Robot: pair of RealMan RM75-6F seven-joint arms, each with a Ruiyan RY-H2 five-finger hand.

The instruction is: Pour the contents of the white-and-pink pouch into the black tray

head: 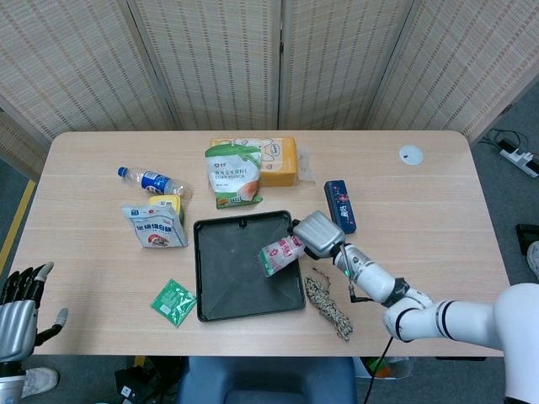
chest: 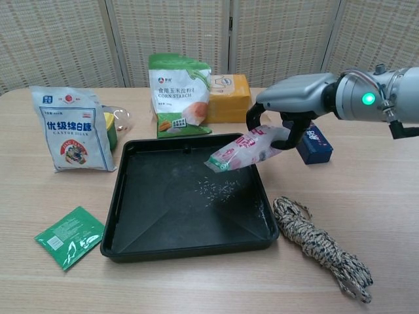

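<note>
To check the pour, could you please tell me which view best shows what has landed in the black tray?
The chest view: pale grains lie scattered on the black tray floor below the pouch. The head view shows the tray from above, but the grains are too small to make out.

corn starch bag [chest: 179, 93] | rope [chest: 319, 247] | green packet [chest: 69, 236] | blue box [chest: 313, 143]

The right hand [head: 317, 233] holds the white-and-pink pouch [head: 280, 254] over the right part of the black tray [head: 221, 286], the pouch slanting down to the left with its lower end above the tray floor. A coil of rope [head: 328, 307] lies on the desk [head: 421, 210] just right of the tray, and a dark blue box [head: 340, 204] sits beyond the hand. The left hand [head: 18, 310] (fingers apart, holding nothing) hangs off the desk's near left corner, well apart from everything.
</note>
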